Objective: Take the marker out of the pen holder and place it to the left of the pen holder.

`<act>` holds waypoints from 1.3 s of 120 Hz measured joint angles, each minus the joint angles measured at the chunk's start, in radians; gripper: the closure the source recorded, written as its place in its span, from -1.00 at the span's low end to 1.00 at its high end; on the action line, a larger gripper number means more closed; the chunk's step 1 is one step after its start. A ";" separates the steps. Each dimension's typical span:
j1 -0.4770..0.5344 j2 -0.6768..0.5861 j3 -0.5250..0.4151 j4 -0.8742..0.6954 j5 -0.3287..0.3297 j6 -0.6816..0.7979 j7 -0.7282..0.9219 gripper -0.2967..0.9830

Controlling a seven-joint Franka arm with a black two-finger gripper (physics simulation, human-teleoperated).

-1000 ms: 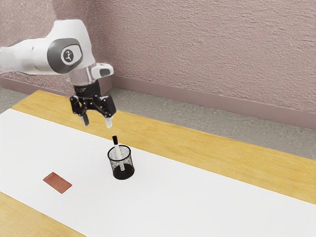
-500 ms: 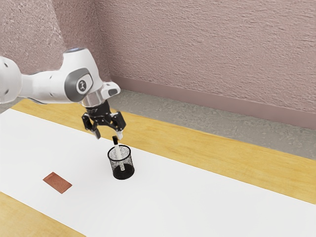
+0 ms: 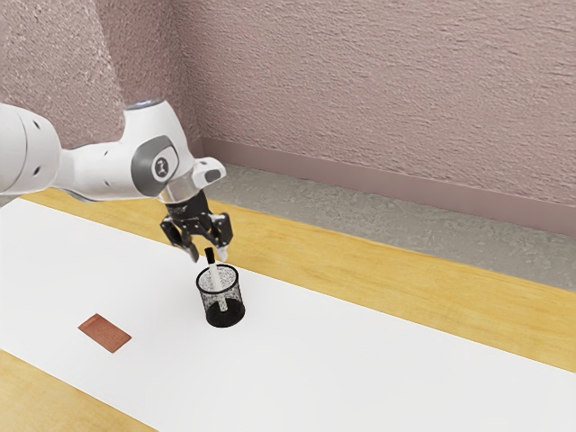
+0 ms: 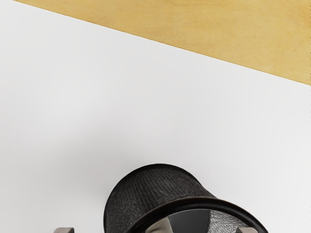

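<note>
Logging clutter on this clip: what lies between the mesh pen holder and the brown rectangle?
Bare white sheet lies between the mesh pen holder and brown rectangle in the exterior view.

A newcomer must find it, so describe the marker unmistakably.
Across the wooden table runs a white strip, where a black mesh pen holder stands. The marker leans inside, its black-capped end above the rim. It is slim and white-bodied, unlike the flat reddish-brown rectangle lying outside.
</note>
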 joint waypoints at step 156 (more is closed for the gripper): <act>-0.042 -0.292 0.001 -0.040 0.089 -0.144 -0.025 0.62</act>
